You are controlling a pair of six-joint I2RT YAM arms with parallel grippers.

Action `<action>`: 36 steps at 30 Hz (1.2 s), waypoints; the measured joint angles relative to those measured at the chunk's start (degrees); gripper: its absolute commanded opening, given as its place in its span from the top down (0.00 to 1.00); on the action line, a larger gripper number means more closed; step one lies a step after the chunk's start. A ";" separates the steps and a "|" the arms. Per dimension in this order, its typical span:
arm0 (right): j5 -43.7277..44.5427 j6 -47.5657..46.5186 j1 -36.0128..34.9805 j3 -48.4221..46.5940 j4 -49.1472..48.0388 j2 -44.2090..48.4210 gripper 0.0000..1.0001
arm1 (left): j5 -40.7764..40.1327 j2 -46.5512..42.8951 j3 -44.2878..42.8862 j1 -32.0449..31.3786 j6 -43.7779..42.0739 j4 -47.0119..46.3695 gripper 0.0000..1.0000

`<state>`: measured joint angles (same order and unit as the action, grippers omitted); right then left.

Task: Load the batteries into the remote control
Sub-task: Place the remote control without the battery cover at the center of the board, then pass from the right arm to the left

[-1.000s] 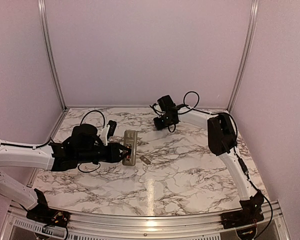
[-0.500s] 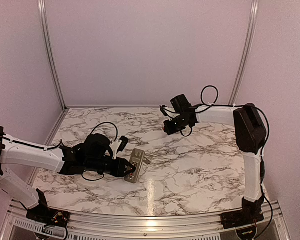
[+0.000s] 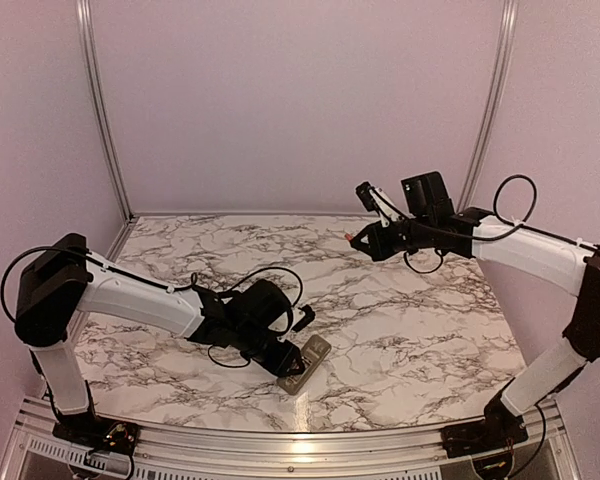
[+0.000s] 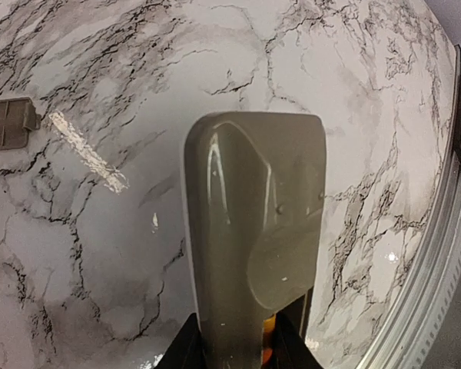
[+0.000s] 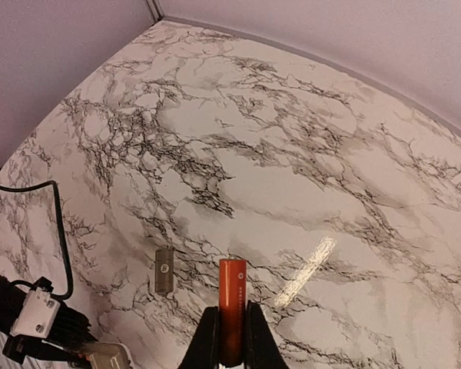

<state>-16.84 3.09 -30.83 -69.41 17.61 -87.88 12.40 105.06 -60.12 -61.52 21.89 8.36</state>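
Note:
My left gripper (image 3: pixel 288 365) is shut on the remote control (image 3: pixel 307 362) and holds it low over the near middle of the table. In the left wrist view the remote's greyish back (image 4: pixel 253 231) fills the centre, with the fingers (image 4: pixel 183 347) clamped on its near end. A sliver of orange (image 4: pixel 269 347) shows in its recess; I cannot tell what it is. My right gripper (image 3: pixel 356 240) is up in the air at the back right, shut on an orange battery (image 5: pixel 232 304) that points away from the wrist. The second battery is not clearly in view.
A small loose grey cover plate (image 5: pixel 164 270) lies flat on the marble table (image 3: pixel 400 330); it also shows in the left wrist view (image 4: pixel 8 123). The table's metal front rail (image 4: pixel 438 254) runs close to the remote. Side posts (image 3: pixel 100 110) frame the back walls.
My left arm has carried the remote towards the near edge and to the right. My right arm has lifted and swung to the right with the battery in it.

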 measured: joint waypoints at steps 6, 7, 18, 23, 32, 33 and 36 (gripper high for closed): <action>-2.69 0.02 0.00 4.02 0.52 7.67 1.00 | 2.12 3.76 -4.31 -0.11 -2.01 3.93 0.76; -2.97 0.02 0.00 4.13 0.63 8.24 1.00 | 2.27 4.07 -4.72 -0.09 -2.05 4.35 0.74; -5.92 -0.07 0.00 5.29 1.62 10.16 1.00 | 3.78 6.01 -6.56 -0.07 -3.41 6.51 0.54; -6.93 -0.15 0.00 5.29 1.79 10.14 1.00 | 4.09 6.01 -7.21 -0.07 -3.89 7.15 0.34; -10.73 -0.17 0.00 6.60 1.49 10.14 1.00 | 4.11 -2.36 -3.17 2.60 -2.93 5.84 0.14; -11.54 -0.17 0.00 6.93 1.20 10.14 1.00 | 4.11 -4.76 -1.90 3.32 -2.86 4.79 0.14; -15.02 -0.07 0.00 8.22 -0.35 10.14 1.00 | 4.11 -12.63 3.21 5.27 -2.38 -0.59 0.14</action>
<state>-31.86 3.03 -30.83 -61.19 17.26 -77.73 16.51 92.42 -56.90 -56.25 19.51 7.77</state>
